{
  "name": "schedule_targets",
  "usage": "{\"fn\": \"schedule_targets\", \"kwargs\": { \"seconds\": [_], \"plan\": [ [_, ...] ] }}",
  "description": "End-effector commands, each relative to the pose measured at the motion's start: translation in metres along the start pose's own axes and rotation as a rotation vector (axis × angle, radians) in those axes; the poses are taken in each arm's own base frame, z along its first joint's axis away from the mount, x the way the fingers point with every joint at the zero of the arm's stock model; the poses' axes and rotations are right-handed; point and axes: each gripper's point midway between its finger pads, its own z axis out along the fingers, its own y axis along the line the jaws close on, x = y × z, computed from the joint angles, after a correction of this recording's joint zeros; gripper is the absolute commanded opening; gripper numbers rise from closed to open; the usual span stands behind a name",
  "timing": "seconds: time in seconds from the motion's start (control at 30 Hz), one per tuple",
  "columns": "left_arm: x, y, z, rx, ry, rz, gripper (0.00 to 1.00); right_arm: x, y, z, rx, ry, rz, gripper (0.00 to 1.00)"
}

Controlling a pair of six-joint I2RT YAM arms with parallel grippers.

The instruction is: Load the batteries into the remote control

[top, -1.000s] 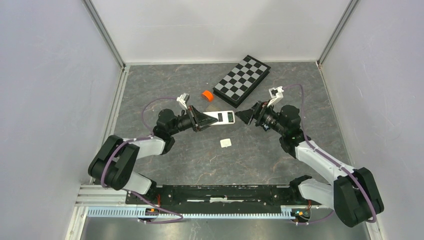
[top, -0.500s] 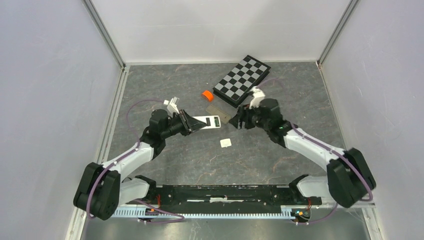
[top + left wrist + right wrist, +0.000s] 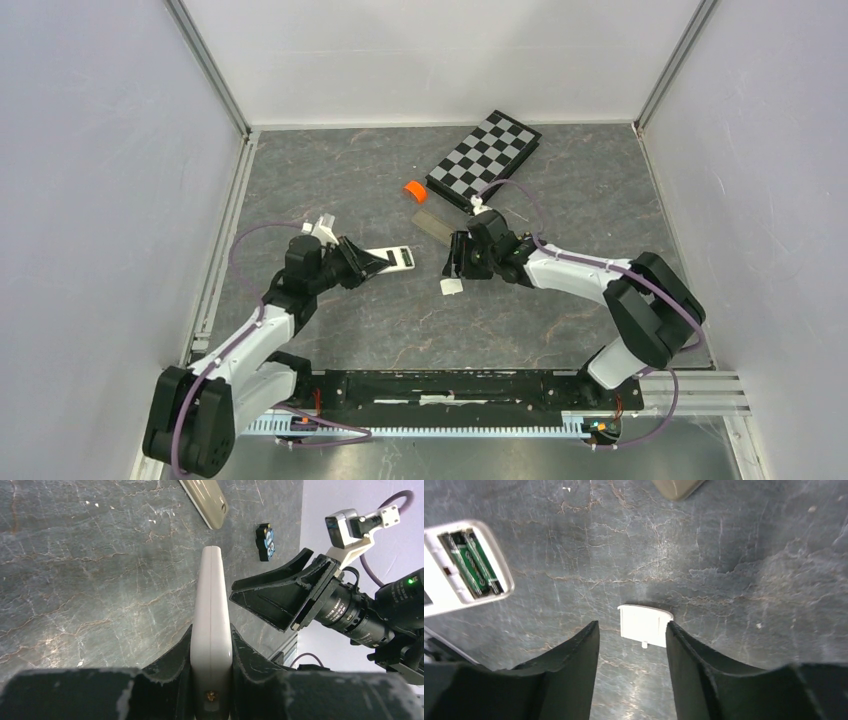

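My left gripper [image 3: 362,262] is shut on one end of the white remote [image 3: 392,258] and holds it above the table, edge-on in the left wrist view [image 3: 211,605]. The remote's battery bay is open, and two green batteries [image 3: 473,562] lie side by side in it. The white battery cover [image 3: 451,287] lies flat on the table. My right gripper [image 3: 456,262] is open and empty. In the right wrist view its fingertips [image 3: 593,630] stand either side of the cover's near edge [image 3: 644,625], without gripping it.
A beige flat remote [image 3: 432,222] lies just behind the right gripper. An orange roll [image 3: 414,190] and a folded chessboard [image 3: 484,162] lie further back. A small blue-and-black gadget [image 3: 265,541] lies on the table in the left wrist view.
My left gripper has drawn the remote left and nearer. My right gripper has swung left and down, from facing the remote to standing over the battery cover.
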Motion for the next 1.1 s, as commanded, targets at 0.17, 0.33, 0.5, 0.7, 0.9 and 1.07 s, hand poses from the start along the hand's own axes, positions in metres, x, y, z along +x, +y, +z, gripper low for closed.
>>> {"fn": "schedule_targets", "kwargs": {
  "seconds": [0.17, 0.33, 0.5, 0.7, 0.9, 1.07],
  "plan": [
    [-0.014, 0.0, -0.015, -0.033, -0.095, 0.084, 0.02, 0.015, 0.041, 0.014, -0.078, 0.08, 0.134, 0.64],
    [-0.018, 0.017, -0.028, -0.135, -0.148, 0.076, 0.02, 0.033, 0.068, 0.02, -0.18, 0.165, 0.004, 0.46],
    [-0.023, 0.019, -0.041, -0.163, -0.199, 0.093, 0.02, 0.058, 0.068, 0.035, -0.192, 0.265, -0.051, 0.37],
    [-0.024, 0.013, -0.04, -0.126, -0.204, 0.09, 0.02, 0.065, 0.033, 0.04, -0.05, 0.28, -0.099, 0.36],
    [-0.022, 0.013, -0.036, -0.116, -0.188, 0.088, 0.02, 0.071, -0.008, 0.022, 0.085, 0.29, -0.116, 0.31],
    [-0.019, 0.014, -0.033, -0.102, -0.177, 0.079, 0.02, 0.059, -0.04, 0.015, 0.166, 0.215, -0.101, 0.31]
  ]
}}
